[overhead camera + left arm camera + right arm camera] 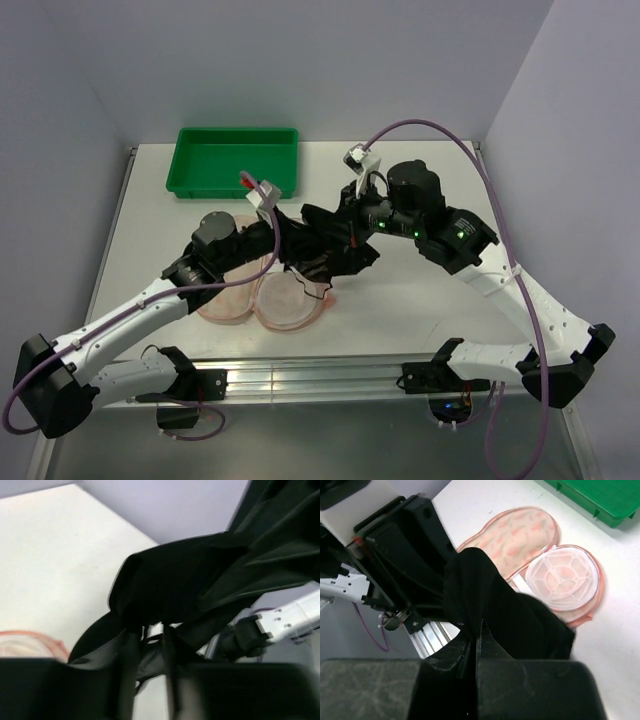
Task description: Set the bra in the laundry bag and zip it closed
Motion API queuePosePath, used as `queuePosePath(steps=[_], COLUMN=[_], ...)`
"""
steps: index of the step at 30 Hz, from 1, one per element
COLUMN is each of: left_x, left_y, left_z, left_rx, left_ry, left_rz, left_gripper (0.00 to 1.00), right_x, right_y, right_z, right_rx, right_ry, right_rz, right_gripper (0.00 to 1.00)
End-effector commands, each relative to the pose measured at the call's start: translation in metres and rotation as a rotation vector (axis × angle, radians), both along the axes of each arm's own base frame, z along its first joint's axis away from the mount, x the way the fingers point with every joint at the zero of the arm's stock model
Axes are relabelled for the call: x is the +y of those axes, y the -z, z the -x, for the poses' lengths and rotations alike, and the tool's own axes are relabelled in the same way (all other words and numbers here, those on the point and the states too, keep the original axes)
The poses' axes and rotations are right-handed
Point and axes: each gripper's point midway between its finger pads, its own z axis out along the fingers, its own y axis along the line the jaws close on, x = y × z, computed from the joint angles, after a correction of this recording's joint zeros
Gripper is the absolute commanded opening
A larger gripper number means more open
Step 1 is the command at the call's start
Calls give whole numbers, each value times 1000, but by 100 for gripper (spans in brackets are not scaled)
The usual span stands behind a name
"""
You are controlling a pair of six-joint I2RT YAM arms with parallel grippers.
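Note:
The black bra [322,232] hangs bunched above the table between my two grippers. My right gripper [479,630] is shut, pinching a fold of the bra [520,620]. My left gripper [150,652] reaches in from the left. Its blurred fingers stand close on either side of the bra's [190,580] thin straps, with a sliver of table showing between them. Whether they grip cannot be made out. The pale pink laundry bag [290,305] lies unzipped and spread flat below the bra. In the right wrist view it shows a printed half [540,530] and a mesh-lined half [565,577].
A green plastic tray [182,186] sits at the back left of the table. The left arm's black body [405,555] crowds close beside the right gripper. A metal rail [330,375] runs along the near table edge.

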Motion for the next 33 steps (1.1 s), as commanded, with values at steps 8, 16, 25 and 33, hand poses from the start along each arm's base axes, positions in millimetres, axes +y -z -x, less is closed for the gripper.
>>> queuePosePath(steps=[8,16,25,33], left_x=[-13,0,12,19], left_y=[-53,-79,-92,-97], left_z=[58,94,89,96], left_rx=[-98,-135,-110,-86], left_ry=[311,456,418,512], left_rz=[202,308,401,472], left_gripper=[0,0,0,0], right_x=[-7,-27,-41,-40], right_y=[-50,-67,-73,-60], right_z=[18,52,88,94], right_rx=[-132,-175,-283,-308], right_ry=[-83,-380,-437,-480], right_rz=[-157,-358,-410,-433], right_gripper=[83,100,100,99])
